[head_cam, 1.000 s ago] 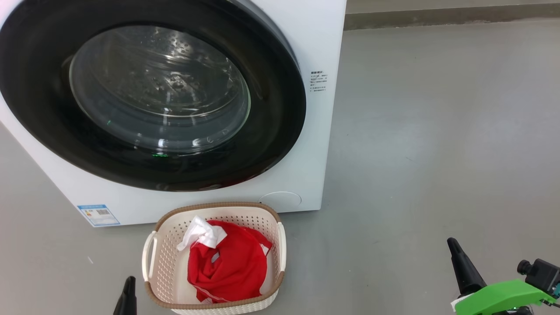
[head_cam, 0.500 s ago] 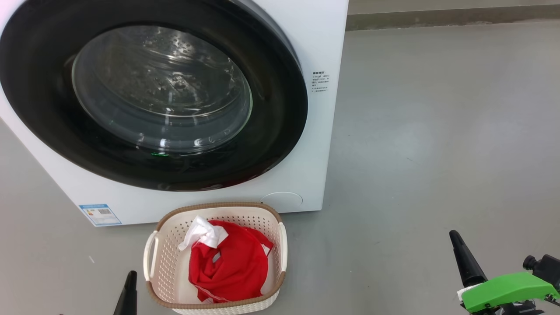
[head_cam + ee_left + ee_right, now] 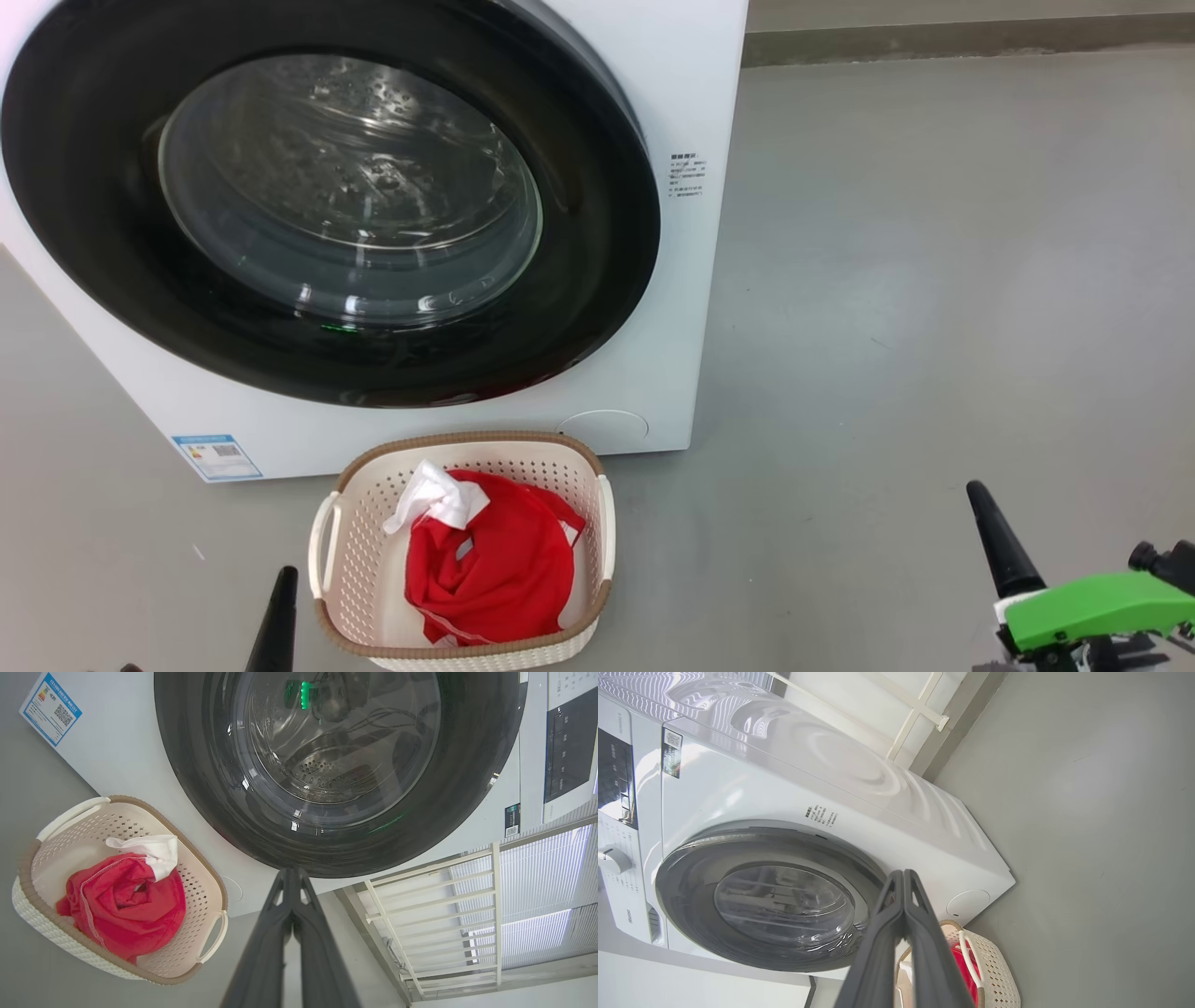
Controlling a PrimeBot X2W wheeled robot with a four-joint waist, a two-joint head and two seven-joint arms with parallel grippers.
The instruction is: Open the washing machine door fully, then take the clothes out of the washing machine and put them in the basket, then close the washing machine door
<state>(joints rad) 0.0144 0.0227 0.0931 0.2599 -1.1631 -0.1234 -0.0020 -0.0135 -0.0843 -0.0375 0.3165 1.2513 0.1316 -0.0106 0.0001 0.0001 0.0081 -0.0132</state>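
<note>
The white washing machine [image 3: 681,93] stands at the upper left with its black-rimmed round door [image 3: 327,201] flat against the front. On the floor before it sits the cream basket [image 3: 462,448] holding the red clothes [image 3: 495,565] with a white piece on top. My left gripper [image 3: 280,597] is at the bottom left beside the basket, fingers pressed together and empty. Low at the right, my right gripper [image 3: 994,527] is shut too, holding nothing. The left wrist view shows the door [image 3: 341,849], basket [image 3: 210,877] and clothes [image 3: 126,905]; the right wrist view shows the door [image 3: 691,868].
Bare grey floor [image 3: 934,280] spreads to the right of the machine up to a wall skirting [image 3: 962,37]. A blue label [image 3: 217,455] sits low on the machine front. A white railing [image 3: 448,914] and window blinds stand beyond the machine in the left wrist view.
The head camera has shifted slightly, so the scene slides a little right. My right gripper has edged up and rightwards; basket, clothes and door stay as they were.
</note>
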